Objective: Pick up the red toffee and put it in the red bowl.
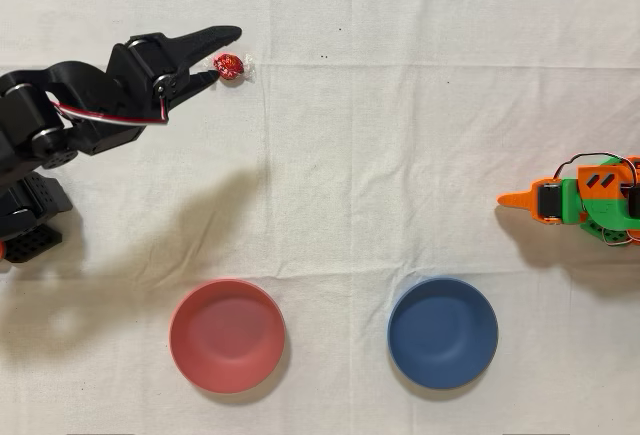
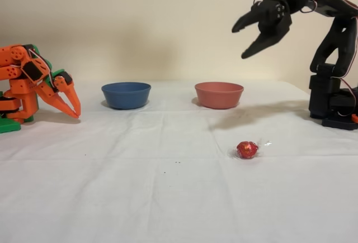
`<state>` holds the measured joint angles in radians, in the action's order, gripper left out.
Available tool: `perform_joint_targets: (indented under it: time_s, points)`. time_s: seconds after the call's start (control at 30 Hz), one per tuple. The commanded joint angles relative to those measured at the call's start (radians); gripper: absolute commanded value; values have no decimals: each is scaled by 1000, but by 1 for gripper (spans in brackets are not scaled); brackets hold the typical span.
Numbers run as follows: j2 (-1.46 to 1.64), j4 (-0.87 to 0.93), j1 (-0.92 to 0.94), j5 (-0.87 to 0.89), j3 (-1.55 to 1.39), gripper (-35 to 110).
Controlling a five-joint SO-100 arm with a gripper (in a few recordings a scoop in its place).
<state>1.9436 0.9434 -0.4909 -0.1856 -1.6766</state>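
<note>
— Where's the red toffee (image 2: 247, 149) just now?

— Lying on the white-clothed counter (image 2: 140, 198), out in front of the red bowl (image 2: 218, 95). The side view shows it well below the black arm's gripper (image 2: 239, 43), which hangs high in the air.

— And the jaws?

— Spread apart, holding nothing. From overhead the gripper (image 1: 222, 53) seems to bracket the red toffee (image 1: 230, 67), but that's only the height lining up.

— The bowls?

— The red bowl (image 1: 227, 335) stands beside a blue bowl (image 1: 442, 332).
</note>
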Motion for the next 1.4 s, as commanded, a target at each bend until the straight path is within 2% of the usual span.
perform_joint_targets:
  time_s: [0.0,0.23,0.6,0.93,1.1,1.37]
  points:
    - [31,-58,-52,-3,-64,31]
    - [-58,-187,-78,-31,-144,30]
    - [-278,-324,-91,-120,-97,27]
    - [-397,-255,-117,-282,-6,27]
    - [-446,-215,-132,-316,38,27]
    - [-497,-272,-140,-319,-6,27]
